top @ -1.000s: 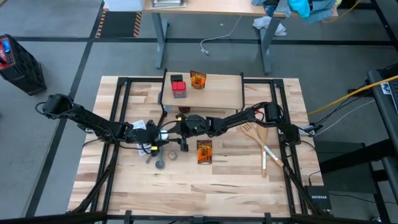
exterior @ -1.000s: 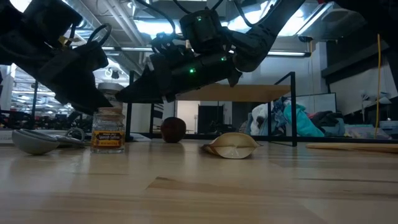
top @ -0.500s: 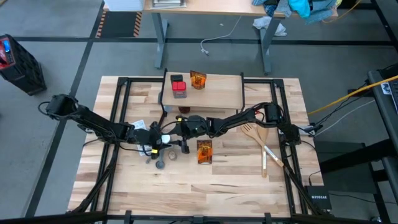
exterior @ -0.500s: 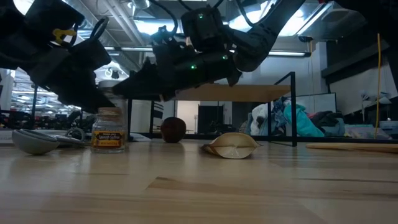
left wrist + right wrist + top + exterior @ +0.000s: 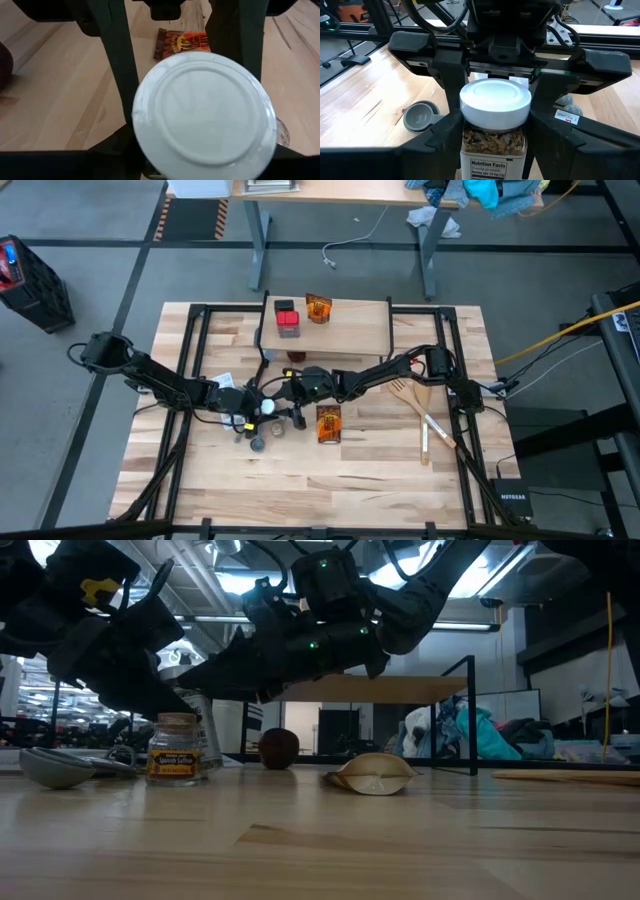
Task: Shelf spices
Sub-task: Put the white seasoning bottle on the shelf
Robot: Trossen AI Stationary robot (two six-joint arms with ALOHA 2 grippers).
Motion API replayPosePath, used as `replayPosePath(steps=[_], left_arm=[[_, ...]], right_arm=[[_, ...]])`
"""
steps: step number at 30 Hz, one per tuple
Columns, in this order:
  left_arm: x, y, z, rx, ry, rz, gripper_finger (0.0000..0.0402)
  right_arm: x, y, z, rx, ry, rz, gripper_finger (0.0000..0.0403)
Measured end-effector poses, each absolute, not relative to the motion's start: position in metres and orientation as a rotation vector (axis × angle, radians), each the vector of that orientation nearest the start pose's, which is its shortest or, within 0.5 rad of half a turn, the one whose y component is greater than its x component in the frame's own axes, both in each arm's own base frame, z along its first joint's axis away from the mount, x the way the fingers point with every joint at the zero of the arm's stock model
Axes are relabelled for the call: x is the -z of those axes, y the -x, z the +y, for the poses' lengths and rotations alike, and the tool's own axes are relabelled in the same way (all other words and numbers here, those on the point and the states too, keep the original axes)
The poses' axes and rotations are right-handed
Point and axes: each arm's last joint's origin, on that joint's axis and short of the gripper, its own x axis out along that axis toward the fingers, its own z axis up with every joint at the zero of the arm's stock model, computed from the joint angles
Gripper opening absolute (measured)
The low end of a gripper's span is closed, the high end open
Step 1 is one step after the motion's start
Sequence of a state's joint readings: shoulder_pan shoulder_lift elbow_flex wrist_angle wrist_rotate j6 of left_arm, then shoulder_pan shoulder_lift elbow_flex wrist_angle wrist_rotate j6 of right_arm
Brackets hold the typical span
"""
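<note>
Closest to you on the desk [image 5: 300, 490] lie the orange packet [image 5: 329, 423], flat on the planks, and just beside it a small brown-capped jar [image 5: 174, 748] standing upright with a pale grey scoop [image 5: 58, 766] next to it. The wooden spatula [image 5: 414, 402] rests well apart on the right arm's side. Just beyond these, over the middle of the desk, your two arms meet at one thing: the white-capped jar [image 5: 494, 107]. The left tool [image 5: 256, 406] comes in from its side and looks straight onto the white cap, its jaws partly spread and pressed to either side of the jar's body below the cap. The right tool [image 5: 281, 396] faces it from the other side with its fingers [image 5: 442, 145] flanking the white cap (the printed label faces that arm's camera), also partly spread but not yet closed on the jar. So only the left has hold of the jar, which stands upright. From the low camera it hangs just behind the brown-capped jar; whether its base touches the desk you cannot tell. Farther back stands the shelf [image 5: 350, 330], with a red-topped box [image 5: 287, 319] and an orange see-through jar [image 5: 319, 308] side by side near its far left part. A round brown thing [image 5: 278, 748] sits on the desk under the shelf.
</note>
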State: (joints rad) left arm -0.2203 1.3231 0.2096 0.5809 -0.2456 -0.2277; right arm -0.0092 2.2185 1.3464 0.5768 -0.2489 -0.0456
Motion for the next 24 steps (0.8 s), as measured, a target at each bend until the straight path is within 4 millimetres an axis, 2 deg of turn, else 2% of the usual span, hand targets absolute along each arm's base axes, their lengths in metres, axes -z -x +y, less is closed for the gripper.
replayPosePath(steps=[13,19,24], left_arm=[[-0.1180,-0.1971,-0.0371,-0.078,0.106,0.509,0.0187],[-0.1180,-0.1983,-0.0373,-0.082,0.136,0.512,0.0236],[-0.1175,-0.1974,-0.0370,-0.093,0.144,0.518,0.0238]], right_arm=[[-0.1371,-0.4746,0.0123,-0.250,-0.004,0.295,0.0209],[-0.1378,-0.4758,0.0130,-0.245,0.007,0.286,0.0183],[-0.1371,-0.4753,0.0130,-0.247,0.001,0.299,0.0168]])
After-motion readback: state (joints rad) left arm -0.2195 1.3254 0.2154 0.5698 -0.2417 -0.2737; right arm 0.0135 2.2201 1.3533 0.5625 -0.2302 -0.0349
